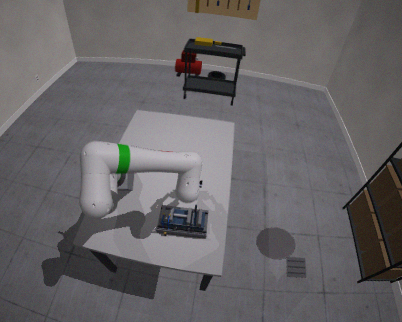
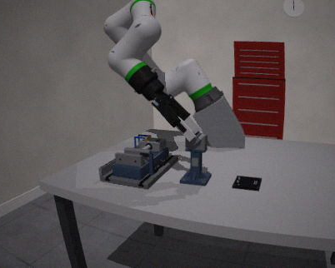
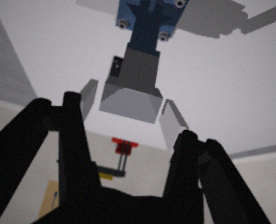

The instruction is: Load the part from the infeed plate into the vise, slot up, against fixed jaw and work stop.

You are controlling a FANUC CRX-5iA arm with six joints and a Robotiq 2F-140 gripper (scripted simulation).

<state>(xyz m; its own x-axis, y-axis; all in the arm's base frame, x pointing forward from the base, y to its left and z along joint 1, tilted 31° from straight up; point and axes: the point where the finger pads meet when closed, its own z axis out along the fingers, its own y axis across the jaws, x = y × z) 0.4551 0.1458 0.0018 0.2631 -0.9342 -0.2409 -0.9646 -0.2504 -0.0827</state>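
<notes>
The part point(image 3: 130, 102) lies in the V-block point(image 2: 196, 165) on the counter point(image 2: 289, 200), beside the vise point(image 2: 135, 164). The gripper point(image 3: 130, 120) straddles it, fingers apart (gripping nothing).

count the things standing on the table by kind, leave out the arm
vise: 1
V-block stand: 1
grey block resting in the V-block: 1
black plate: 1
total: 4
</notes>
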